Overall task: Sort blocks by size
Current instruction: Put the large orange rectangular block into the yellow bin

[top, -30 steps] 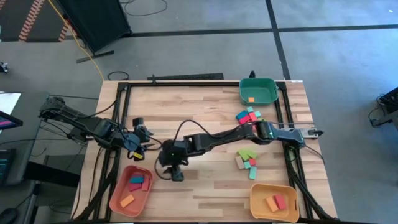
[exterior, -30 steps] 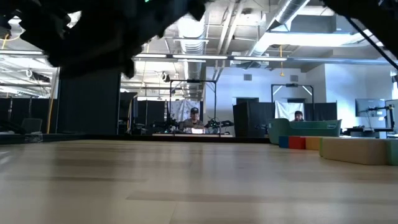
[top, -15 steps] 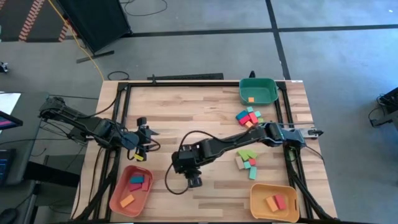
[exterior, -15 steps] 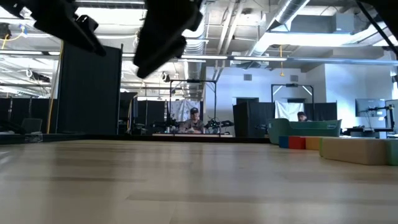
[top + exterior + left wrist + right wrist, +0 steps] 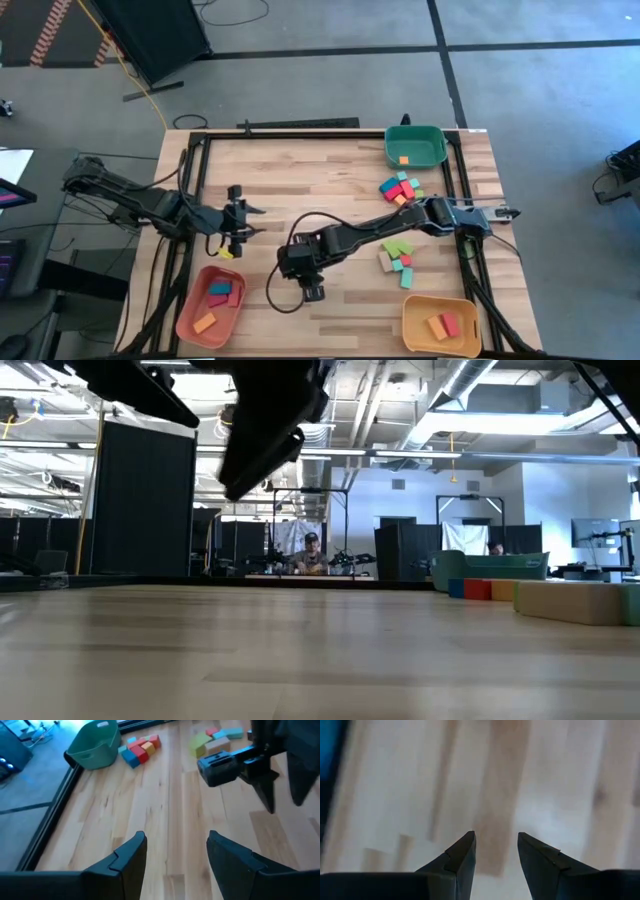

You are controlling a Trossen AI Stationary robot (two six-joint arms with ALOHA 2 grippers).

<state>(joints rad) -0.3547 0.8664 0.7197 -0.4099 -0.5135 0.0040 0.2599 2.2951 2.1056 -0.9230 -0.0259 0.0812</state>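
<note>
The blocks lie in two loose clusters on the wooden table's right half, one (image 5: 400,187) near the green tray and one (image 5: 397,257) closer to the near edge; the left wrist view shows them too (image 5: 142,747). My right gripper (image 5: 313,292) hangs open over bare wood near the table's middle front, empty (image 5: 496,847). My left gripper (image 5: 248,218) is open at the table's left, pointing toward the right, empty (image 5: 175,850). Neither gripper is near a block.
A green tray (image 5: 415,145) at the far right holds an orange block. A salmon tray (image 5: 210,305) at the near left and a yellow tray (image 5: 440,325) at the near right each hold a few blocks. My right arm (image 5: 370,232) stretches across the table's middle.
My right gripper has moved toward the table's right edge, away from the salmon tray, mostly in the first half second. My left gripper has shifted a little toward the table's right and tipped up nearer level. Both stayed open.
</note>
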